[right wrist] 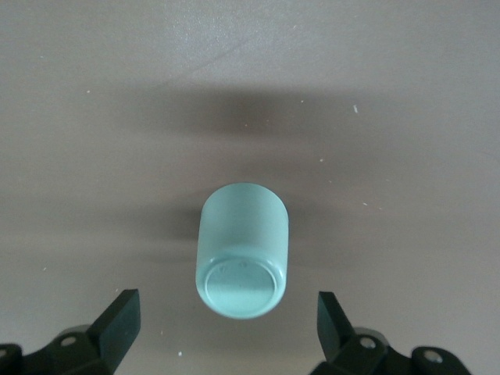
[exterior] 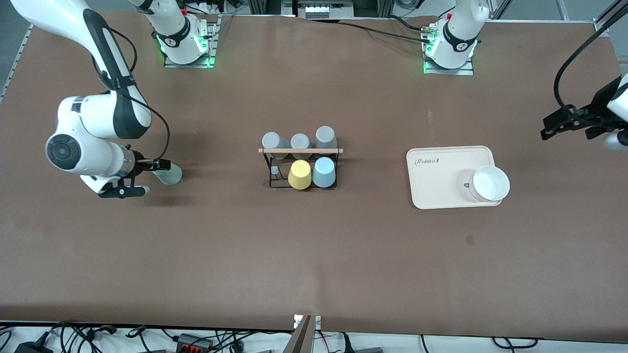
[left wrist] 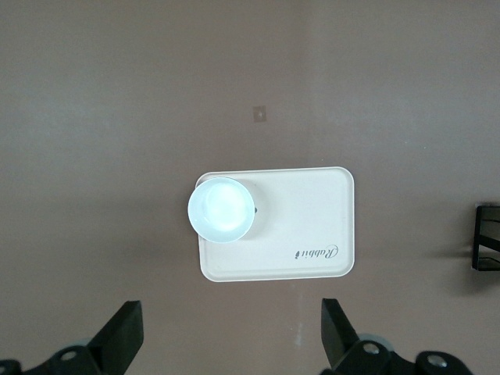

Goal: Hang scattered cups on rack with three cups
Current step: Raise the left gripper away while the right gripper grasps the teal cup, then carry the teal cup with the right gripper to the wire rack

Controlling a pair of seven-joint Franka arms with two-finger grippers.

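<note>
I see the mint green cup standing upside down on the table toward the right arm's end, between the spread fingers of the right gripper — untouched. The light blue cup sits on the rack beside a yellow cup, with 3 grey cups there too. The left gripper waits wide open — above the table past the tray.
</note>
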